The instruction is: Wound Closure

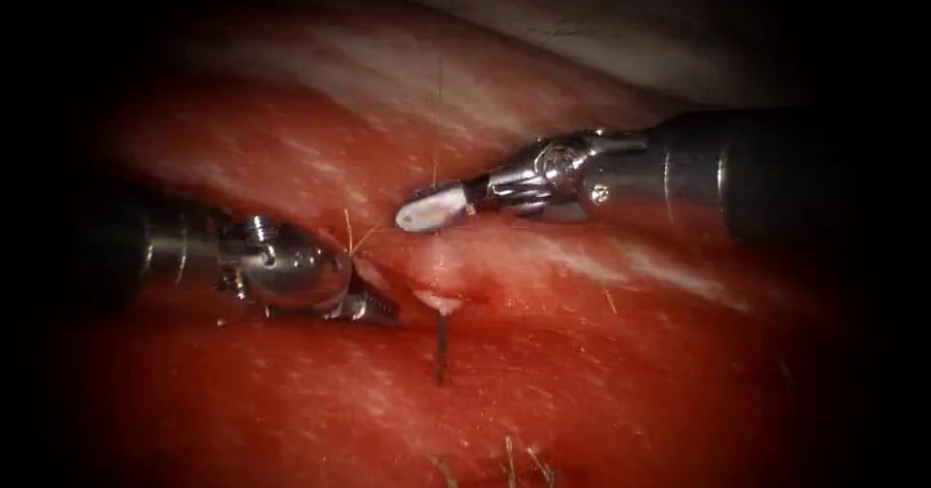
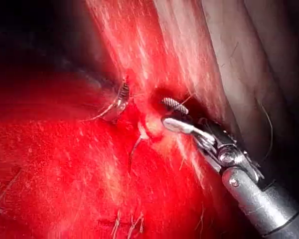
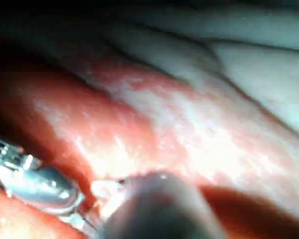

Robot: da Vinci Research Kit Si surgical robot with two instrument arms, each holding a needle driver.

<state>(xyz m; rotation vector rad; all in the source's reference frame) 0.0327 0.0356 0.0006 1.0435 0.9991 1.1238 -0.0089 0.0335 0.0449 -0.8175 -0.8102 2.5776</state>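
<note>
The left tool [image 1: 373, 292] lies at the left side of the cut [image 1: 427, 289], jaws open and holding nothing, one toothed inner face [image 2: 122, 94] showing. A thin pale strand [image 2: 100, 115] leads away from it; I cannot tell whether it is needle or thread. The right tool [image 1: 427, 211] hovers just above the cut with its jaws [image 2: 172, 114] apart, either side of a raised lip of tissue, gripping nothing. A dark needle [image 1: 441, 347] comes out of a pale spot [image 1: 436, 302] on the cut and runs toward the near side. The left tool [image 3: 35, 184] sits beside that pale spot.
The tissue [image 1: 601, 372] is wet with red fluid. Short cut thread ends [image 1: 509, 454] stick up on the near side, and fine pale strands [image 1: 351, 239] stand by the left tool. A pale fatty ridge [image 1: 582, 42] rises behind the right tool's shaft [image 1: 737, 173].
</note>
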